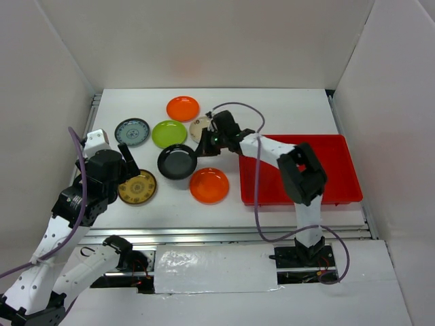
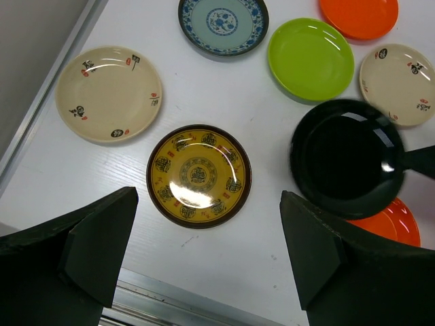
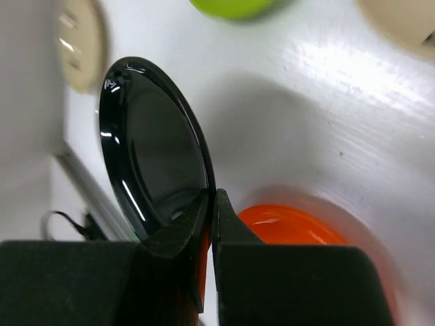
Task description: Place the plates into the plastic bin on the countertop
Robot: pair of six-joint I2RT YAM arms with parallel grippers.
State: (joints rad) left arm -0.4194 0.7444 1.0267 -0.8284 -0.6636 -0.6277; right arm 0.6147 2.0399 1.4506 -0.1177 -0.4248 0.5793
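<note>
The black plate [image 1: 177, 161] sits mid-countertop, tipped up off the surface, its right rim pinched between the nearly closed fingers of the right gripper [image 3: 211, 204]. The red plastic bin [image 1: 340, 170] lies to the plate's right, behind those fingers and under the right arm's forearm, so the carry looks like a straight pull back rightward. That arm is plainly the nearer of the 2. On that path the plate must rise over the bin's low left wall, and the near orange plate [image 1: 209, 185] lies just beside and below it. A cream plate [image 1: 199, 127] and the lime green plate [image 1: 168, 134] crowd the far side. No plate shows in the bin where the arm leaves it uncovered, so there should be room to land. The left gripper [image 2: 207, 204] hangs with fingers spread wide, holding nothing, above the brown-gold patterned plate [image 2: 199, 175] near the white countertop's [image 1: 285, 109] front rail.
</note>
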